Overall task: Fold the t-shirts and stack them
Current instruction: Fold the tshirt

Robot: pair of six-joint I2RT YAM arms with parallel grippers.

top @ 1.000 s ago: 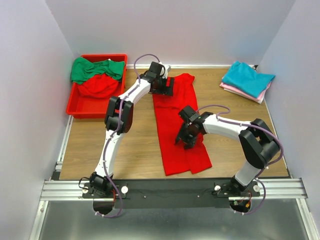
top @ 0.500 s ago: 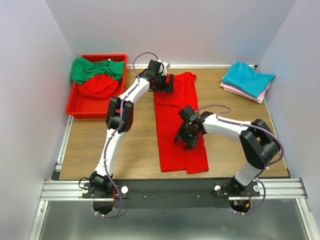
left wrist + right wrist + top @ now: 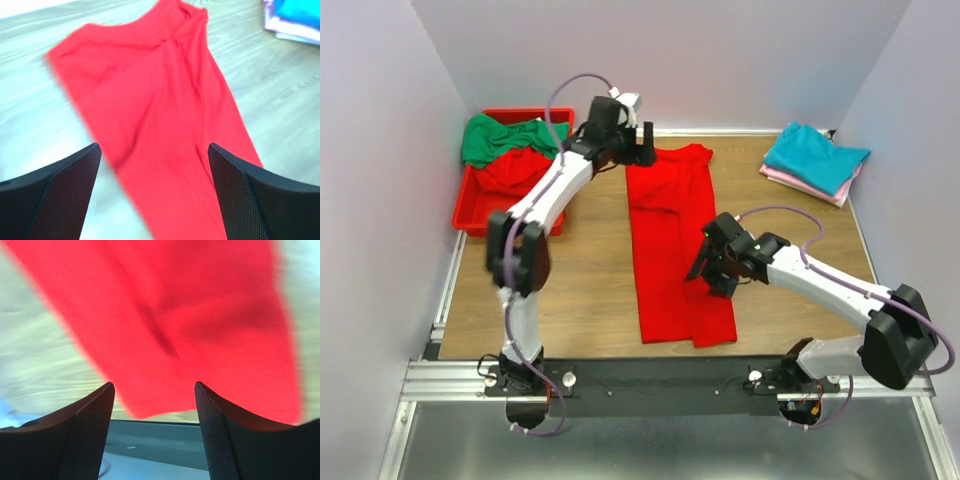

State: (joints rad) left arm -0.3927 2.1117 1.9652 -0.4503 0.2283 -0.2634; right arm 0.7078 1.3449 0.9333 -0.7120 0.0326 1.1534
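**Two open grippers, one red t-shirt, fold half made**

Two arms out over the wooden counter [image 3: 580, 290]. Stretched lengthwise down the middle, collar toward the far edge and hem close to the near edge: the red t-shirt [image 3: 670, 240] [image 3: 160, 100] [image 3: 190, 315]. Narrowed to a long strip, sides apparently turned in, so probably midway through the folding. Bright, plain and soft. Creased along its length in the left wrist view, with a diagonal ridge below the collar. A little wider and uneven at the hem end.

Hanging just beside the collar end, toward the far left: the left gripper [image 3: 640, 148] [image 3: 154, 147], jaws wide apart, nothing between them, cloth lying flat below. Poised over the right side of the strip, nearer the hem: the right gripper [image 3: 712, 270] [image 3: 153, 385], jaws likewise apart and empty. Not touching the cloth but held above it. Set toward opposite ends, in all likelihood, to bring one end of the strip over the other.

Parked in the far right corner, well apart from the work: a folded teal t-shirt [image 3: 815, 155] atop a pink t-shirt [image 3: 798, 183], the stack awaiting its next layer. Heaped in the red bin [image 3: 505, 228] at the far left corner: a green t-shirt [image 3: 510, 138] and a second red t-shirt [image 3: 515, 175], both unfolded.
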